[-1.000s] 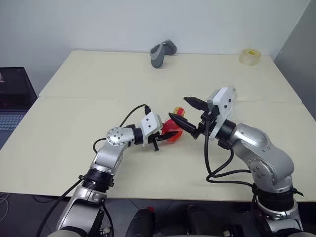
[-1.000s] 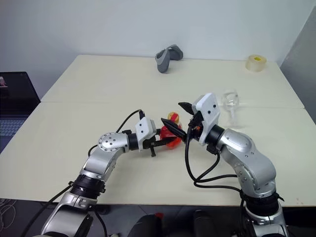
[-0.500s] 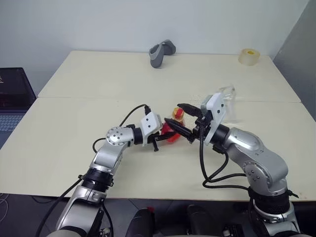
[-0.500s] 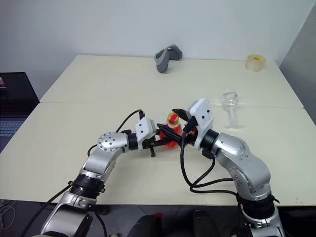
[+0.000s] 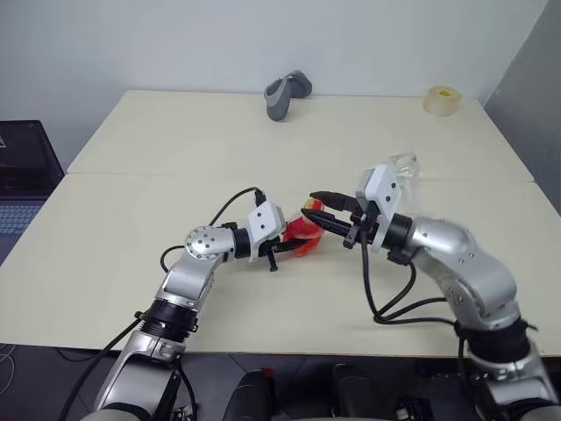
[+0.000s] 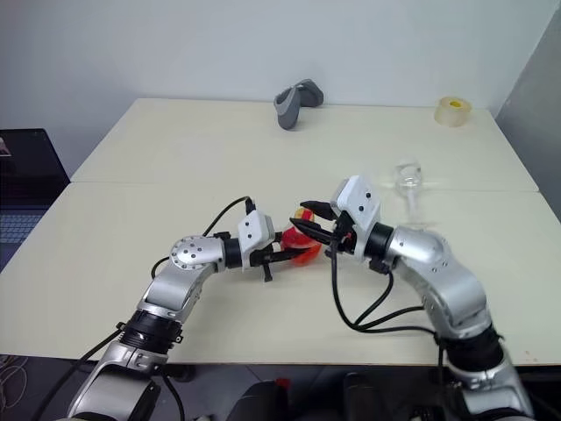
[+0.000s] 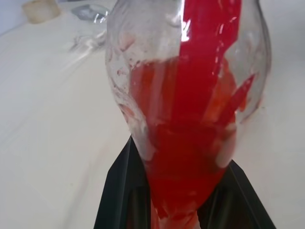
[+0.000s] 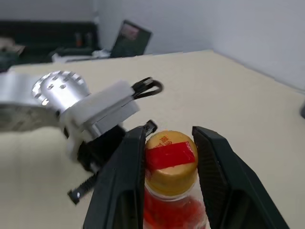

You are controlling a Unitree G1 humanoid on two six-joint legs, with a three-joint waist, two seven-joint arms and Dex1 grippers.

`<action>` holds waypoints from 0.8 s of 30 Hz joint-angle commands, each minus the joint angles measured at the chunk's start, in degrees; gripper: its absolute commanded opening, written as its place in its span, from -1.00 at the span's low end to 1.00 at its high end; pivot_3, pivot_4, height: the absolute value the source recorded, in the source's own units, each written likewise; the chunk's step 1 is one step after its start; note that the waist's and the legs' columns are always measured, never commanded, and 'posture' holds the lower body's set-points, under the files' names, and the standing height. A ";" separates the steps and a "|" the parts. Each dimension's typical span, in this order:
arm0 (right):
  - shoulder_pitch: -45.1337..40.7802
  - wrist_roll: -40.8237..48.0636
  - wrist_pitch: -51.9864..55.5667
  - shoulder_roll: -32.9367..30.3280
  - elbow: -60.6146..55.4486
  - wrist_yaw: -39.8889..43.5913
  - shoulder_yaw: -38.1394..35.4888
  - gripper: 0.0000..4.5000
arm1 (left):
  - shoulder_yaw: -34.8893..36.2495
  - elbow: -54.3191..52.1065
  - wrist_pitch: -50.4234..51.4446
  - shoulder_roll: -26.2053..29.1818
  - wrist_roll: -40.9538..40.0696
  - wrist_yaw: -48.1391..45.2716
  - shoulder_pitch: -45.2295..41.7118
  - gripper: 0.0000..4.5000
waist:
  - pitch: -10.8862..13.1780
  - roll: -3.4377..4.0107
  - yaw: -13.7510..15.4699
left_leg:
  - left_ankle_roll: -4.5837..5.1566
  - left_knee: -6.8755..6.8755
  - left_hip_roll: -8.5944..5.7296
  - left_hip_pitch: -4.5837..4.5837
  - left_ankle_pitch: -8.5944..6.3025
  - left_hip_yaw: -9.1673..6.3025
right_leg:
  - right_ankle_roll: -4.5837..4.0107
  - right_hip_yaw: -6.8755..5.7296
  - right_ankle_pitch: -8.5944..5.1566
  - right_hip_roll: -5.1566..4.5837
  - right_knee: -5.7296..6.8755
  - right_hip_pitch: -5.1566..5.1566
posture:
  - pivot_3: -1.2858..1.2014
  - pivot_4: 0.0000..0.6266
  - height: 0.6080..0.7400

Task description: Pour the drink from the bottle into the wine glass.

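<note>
Table (image 5: pixel 131 254), wide, cream-coloured and flat-topped, with a seam running across it, carries the whole scene. The small clear plastic bottle (image 6: pixel 302 241) sits near the table's middle, just this side of the seam, and serves as the landmark for everything else. The left gripper (image 6: pixel 282 254) comes in from the bottle's left, its two black fingers clamped tight on the bottle's lower body; in the left wrist view the translucent bright red-pink drink (image 7: pixel 190 143) fills much of the bottle between those fingers. The right gripper (image 8: pixel 169 157) reaches in from the bottle's right, level with the top, and its black fingers (image 8: pixel 119 186) stand on either side of the yellowish-tan cap (image 8: pixel 170 164), right up against it with barely any gap showing; whether they actually press the cap, I cannot tell. A red strip (image 8: pixel 170 152) lies across the top of the cap. The clear colourless stemmed wine glass (image 6: pixel 407 184) stands upright to the right of the bottle and further back, apart from it, beyond the right gripper's white housing. Well behind the bottle, by the far edge, lies a grey curved plastic object (image 5: pixel 287 93); off at the far right corner sits a pale roll of tape (image 5: pixel 441 99)
</note>
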 commanded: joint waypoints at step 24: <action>-0.22 1.27 2.75 1.97 -6.31 -1.97 -7.59 0.76 | 2.74 -7.16 4.19 -5.82 -3.11 8.61 1.29 -0.67 | 0.05 0.06 0.17 | -0.01 0.08 0.03 -0.06 0.01 -0.06 | -0.01 0.16 0.01 -0.11 0.05 -0.01 | 0.03 -0.52 1.00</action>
